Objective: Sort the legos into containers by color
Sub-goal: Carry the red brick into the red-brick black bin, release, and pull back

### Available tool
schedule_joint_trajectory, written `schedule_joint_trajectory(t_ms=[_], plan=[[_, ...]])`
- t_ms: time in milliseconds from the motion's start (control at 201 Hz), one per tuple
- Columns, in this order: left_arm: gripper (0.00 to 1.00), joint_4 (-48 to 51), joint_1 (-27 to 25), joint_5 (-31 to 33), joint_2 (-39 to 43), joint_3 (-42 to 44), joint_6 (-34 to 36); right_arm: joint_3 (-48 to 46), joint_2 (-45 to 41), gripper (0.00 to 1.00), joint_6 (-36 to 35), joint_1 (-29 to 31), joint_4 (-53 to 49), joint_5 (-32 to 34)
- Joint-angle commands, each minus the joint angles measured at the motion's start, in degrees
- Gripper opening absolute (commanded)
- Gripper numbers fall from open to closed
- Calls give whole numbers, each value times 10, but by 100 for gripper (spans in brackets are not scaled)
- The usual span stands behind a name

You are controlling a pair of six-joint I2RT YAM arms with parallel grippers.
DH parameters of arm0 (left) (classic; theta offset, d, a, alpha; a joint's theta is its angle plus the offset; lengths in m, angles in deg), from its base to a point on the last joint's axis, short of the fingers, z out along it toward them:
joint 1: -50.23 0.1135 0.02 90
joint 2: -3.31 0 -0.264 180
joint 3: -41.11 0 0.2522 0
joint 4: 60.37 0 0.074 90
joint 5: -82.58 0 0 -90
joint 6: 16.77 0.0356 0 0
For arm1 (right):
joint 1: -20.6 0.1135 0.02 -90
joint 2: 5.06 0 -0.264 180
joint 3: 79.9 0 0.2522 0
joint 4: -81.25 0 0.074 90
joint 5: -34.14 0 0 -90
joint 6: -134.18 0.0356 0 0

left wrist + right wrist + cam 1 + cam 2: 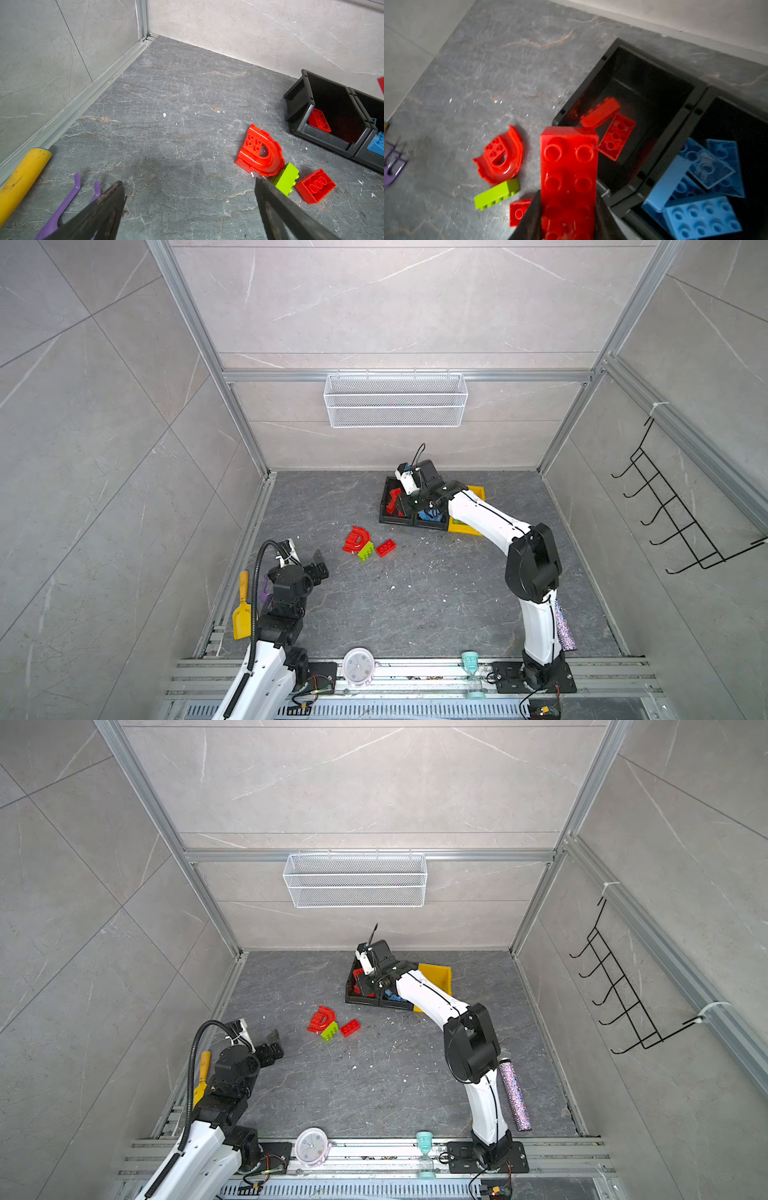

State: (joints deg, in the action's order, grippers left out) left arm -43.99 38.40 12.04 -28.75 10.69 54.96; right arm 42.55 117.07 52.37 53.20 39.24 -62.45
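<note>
A long red brick (pixel 569 176) is pinched between the closed fingers of the right gripper (pixel 568 207), studs facing the wrist camera, held in the air at the near left rim of the left black bin (pixel 297 104). 2 more red bricks (pixel 600 113) lie inside that bin, 1 leaning on the other. The middle black bin (pixel 428 525) touches it on the right and holds a heap of blue bricks (pixel 702 216). The yellow bin (pixel 436 973) closes the row on the right, mostly hidden behind the right arm. All 3 bins stand at the far side of the floor.

Nearer and to the left, 3 loose pieces lie bunched together: a red arch piece (pixel 356 540), a lime green brick (pixel 365 551) touching its near edge, and a small red brick (pixel 386 548) just right of the green one.

The left gripper (pixel 188 181) hangs above bare floor at the near left, its fingers spread wide and holding nothing. Beside that arm, along the left rail, lie a yellow shovel (pixel 242 614) and a purple forked tool (pixel 62 207).
</note>
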Motion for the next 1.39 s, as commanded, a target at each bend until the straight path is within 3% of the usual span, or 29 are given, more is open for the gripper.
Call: schedule_joint_trajectory(t_ms=[0, 348, 428, 537, 657, 836, 965, 1120, 1244, 1388], plan=[[100, -2, 4, 9, 6, 1, -9, 37, 43, 26, 16, 1, -24, 26], [100, -1, 4, 9, 17, 4, -9, 93, 98, 30, 27, -12, -32, 35], [100, 1, 4, 9, 22, 6, -9, 132, 121, 38, 26, -12, -63, 32], [100, 1, 5, 11, 25, 8, -10, 178, 138, 62, 14, -14, -101, 29], [100, 1, 5, 11, 24, 7, -10, 184, 120, 72, 3, -13, -114, 8], [100, -1, 5, 8, 12, 4, -9, 97, 29, 79, -24, -1, -85, -5], [100, -5, 4, 4, -7, -4, -7, -48, -75, 82, -22, 28, -30, 20], [99, -7, 4, -2, -16, -8, -5, -230, -178, 86, 31, 76, 69, 49], [99, -6, 5, -1, -14, -6, -5, -290, -192, 90, 46, 101, 113, 61], [99, -3, 5, 0, 0, -2, -7, -261, -147, 94, 19, 109, 95, 51]])
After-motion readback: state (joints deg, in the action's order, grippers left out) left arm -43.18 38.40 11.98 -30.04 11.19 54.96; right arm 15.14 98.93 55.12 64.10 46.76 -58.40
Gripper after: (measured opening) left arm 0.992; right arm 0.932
